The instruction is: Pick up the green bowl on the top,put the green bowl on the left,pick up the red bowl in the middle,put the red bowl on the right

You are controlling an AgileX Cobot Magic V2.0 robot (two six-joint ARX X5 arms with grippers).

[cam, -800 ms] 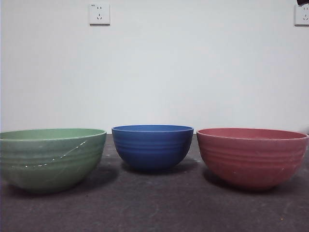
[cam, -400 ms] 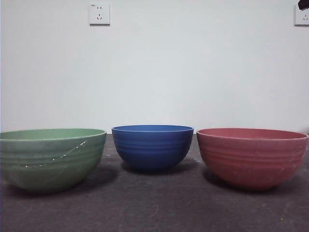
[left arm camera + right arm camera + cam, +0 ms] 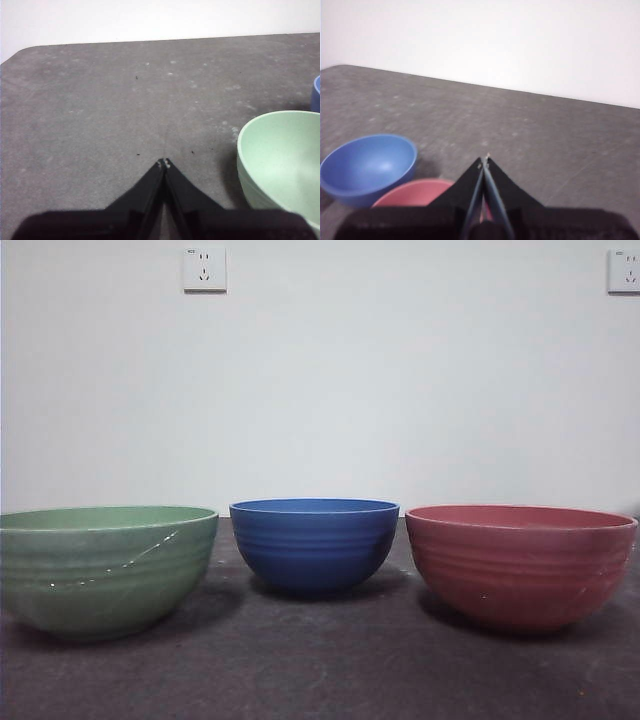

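Observation:
The green bowl (image 3: pixel 105 568) stands upright on the table at the left of the front view; it also shows in the left wrist view (image 3: pixel 282 160). The red bowl (image 3: pixel 520 562) stands upright at the right; part of its rim shows in the right wrist view (image 3: pixel 415 194). My left gripper (image 3: pixel 164 164) is shut and empty above bare table beside the green bowl. My right gripper (image 3: pixel 485 161) is shut and empty, raised above the red bowl. Neither gripper shows in the front view.
A blue bowl (image 3: pixel 314 543) stands between the two, a little farther back; it also shows in the right wrist view (image 3: pixel 367 167). The table (image 3: pixel 320 670) is dark grey. A white wall with two sockets (image 3: pixel 204 269) is behind.
The black tip of an arm at the top right corner of the front view has left the picture. The bowls have not moved.

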